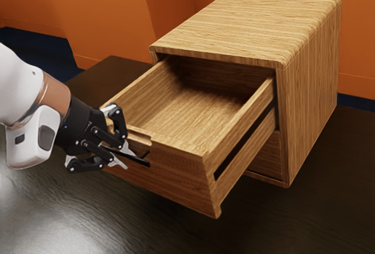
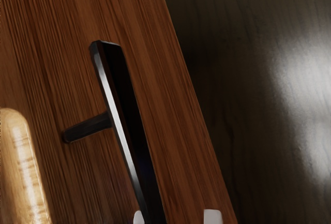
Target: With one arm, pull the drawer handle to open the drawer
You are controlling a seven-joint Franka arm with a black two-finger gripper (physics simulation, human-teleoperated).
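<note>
Black handle [image 2: 124, 131] between the jaws

Cabinet [image 1: 275, 25]: light oak, straight grain. Drawer handle [image 2: 125, 131]: plain black. Table [image 1: 304, 219]: near-black, faint grain. Wall [image 1: 105, 7]: flat orange. Gripper [image 1: 125, 153]: black. Arm [image 1: 17, 84]: white.

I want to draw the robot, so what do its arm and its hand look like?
The arm is smooth, round and white, with a shiny band near the wrist that looks orange. A white box with a grey panel sits beside it. The gripper is black, with two jointed fingers made of little links and pale tips.
</note>
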